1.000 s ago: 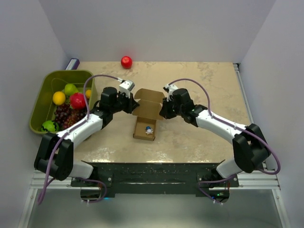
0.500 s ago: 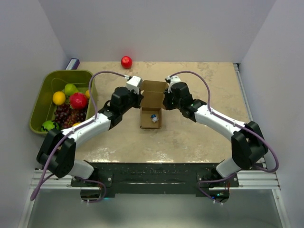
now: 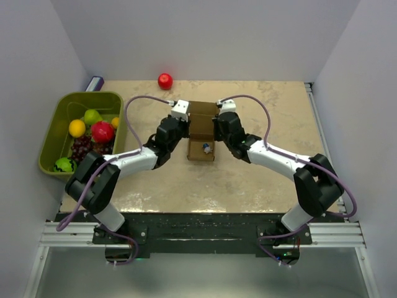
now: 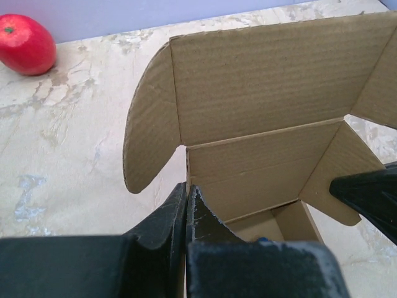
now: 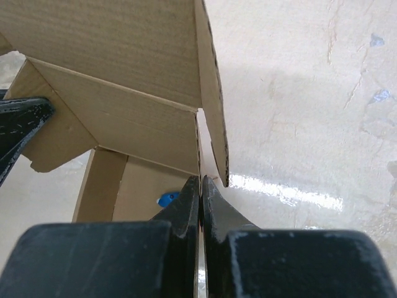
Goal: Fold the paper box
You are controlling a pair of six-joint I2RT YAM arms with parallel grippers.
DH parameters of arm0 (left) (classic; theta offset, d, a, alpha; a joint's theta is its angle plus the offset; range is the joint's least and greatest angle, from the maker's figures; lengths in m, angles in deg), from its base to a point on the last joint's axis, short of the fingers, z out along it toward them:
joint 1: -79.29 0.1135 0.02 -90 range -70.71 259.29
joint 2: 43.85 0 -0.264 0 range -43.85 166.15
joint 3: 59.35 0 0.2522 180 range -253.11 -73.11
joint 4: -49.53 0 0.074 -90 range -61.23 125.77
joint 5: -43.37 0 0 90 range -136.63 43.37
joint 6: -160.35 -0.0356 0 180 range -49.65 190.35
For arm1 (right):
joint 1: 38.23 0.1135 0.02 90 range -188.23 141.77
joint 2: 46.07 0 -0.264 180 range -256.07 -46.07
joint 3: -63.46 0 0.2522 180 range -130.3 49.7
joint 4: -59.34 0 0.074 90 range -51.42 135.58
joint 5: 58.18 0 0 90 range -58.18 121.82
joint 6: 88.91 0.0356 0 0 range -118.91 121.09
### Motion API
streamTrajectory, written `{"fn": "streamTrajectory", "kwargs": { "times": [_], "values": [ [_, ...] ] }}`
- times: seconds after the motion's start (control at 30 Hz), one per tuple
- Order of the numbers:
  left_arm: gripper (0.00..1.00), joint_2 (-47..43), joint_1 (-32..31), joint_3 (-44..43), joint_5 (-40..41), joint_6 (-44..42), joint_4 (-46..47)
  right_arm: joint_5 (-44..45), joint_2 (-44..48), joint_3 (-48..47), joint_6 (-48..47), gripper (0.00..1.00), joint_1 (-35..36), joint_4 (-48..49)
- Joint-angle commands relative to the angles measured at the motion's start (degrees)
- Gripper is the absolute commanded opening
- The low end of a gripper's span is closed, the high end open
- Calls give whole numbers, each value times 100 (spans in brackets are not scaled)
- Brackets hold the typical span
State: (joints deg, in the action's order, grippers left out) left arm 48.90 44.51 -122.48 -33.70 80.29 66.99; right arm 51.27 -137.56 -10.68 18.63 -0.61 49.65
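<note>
The paper box (image 3: 201,133) is a small brown cardboard box, open at the top, with its lid flap raised at the far side. A small blue and white object (image 3: 206,148) lies inside it. My left gripper (image 4: 186,189) is shut on the box's left wall (image 4: 187,167). My right gripper (image 5: 200,181) is shut on the box's right wall (image 5: 198,146). In the top view the left gripper (image 3: 186,131) and the right gripper (image 3: 215,131) flank the box. The lid (image 4: 260,74) with its rounded side flap (image 4: 149,124) stands up behind.
A green bin (image 3: 59,133) of fruit stands at the left. A red apple (image 3: 165,81) lies at the far edge of the table, also in the left wrist view (image 4: 25,45). A small purple object (image 3: 94,83) lies behind the bin.
Both arms have carried the box away from me toward the back of the table, and it has turned square to the table. Both grippers kept their hold on its walls.
</note>
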Motion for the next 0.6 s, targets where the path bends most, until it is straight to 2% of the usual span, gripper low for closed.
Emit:
{"fn": "streamTrajectory", "kwargs": {
  "times": [0.0,0.57],
  "values": [
    [0,226,-99,286,412,201,314,692,104,254,39,0,104,990],
    [0,279,-529,673,720,1203,-19,2002,87,931,540,0,728,1192]
  ]
}}
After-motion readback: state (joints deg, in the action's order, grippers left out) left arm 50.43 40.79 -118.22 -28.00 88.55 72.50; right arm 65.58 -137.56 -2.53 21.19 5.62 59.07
